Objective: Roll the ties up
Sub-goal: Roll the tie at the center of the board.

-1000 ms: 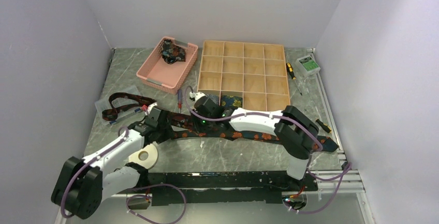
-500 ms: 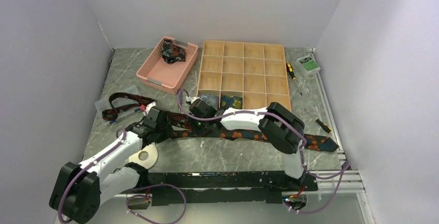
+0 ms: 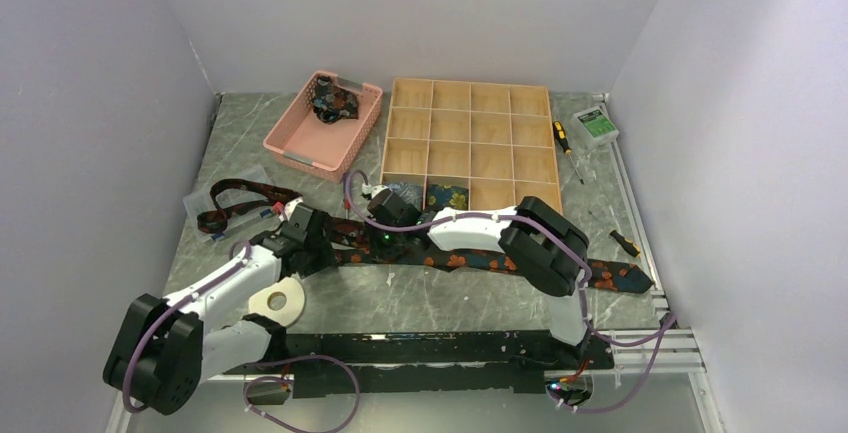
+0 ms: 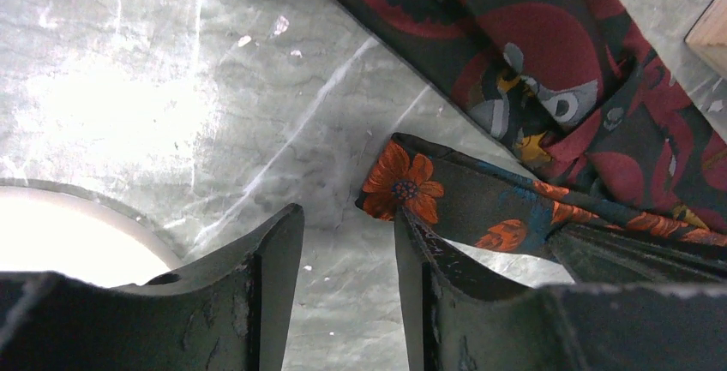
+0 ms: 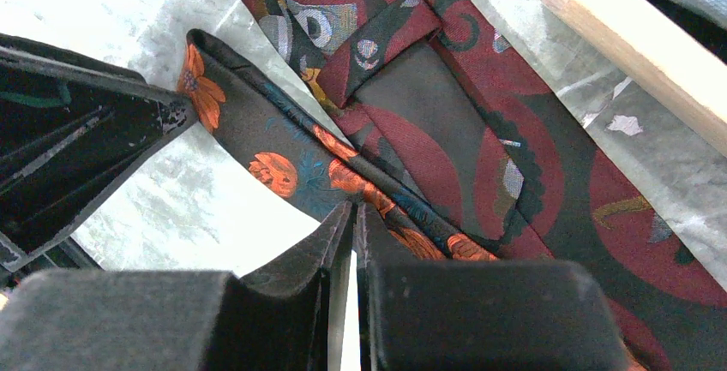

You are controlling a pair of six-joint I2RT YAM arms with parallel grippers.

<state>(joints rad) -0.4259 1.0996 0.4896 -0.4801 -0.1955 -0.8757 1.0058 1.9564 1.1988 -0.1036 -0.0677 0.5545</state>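
A dark navy tie (image 3: 500, 263) with orange flowers lies across the table's middle, its end pointing left. A maroon tie (image 3: 240, 193) runs from the left and passes under it. My right gripper (image 5: 353, 206) is shut, its tips pinching the near edge of the navy tie (image 5: 283, 148) a little way from its end. My left gripper (image 4: 347, 212) is open over bare table. Its right fingertip (image 4: 407, 225) touches the flowered end of the navy tie (image 4: 480, 208). In the top view the left gripper (image 3: 322, 248) and right gripper (image 3: 375, 248) sit close together.
A white tape ring (image 3: 277, 301) lies by the left arm. At the back stand a pink basket (image 3: 300, 143) holding a bundled tie and a wooden compartment box (image 3: 470, 143) with rolled ties in two near cells. A screwdriver (image 3: 567, 143) and a small green box (image 3: 597, 125) lie far right.
My right arm came down onto the navy tie, and its jaws closed on the fabric edge. The left gripper stayed at the tie's end, its arm shifting slightly.
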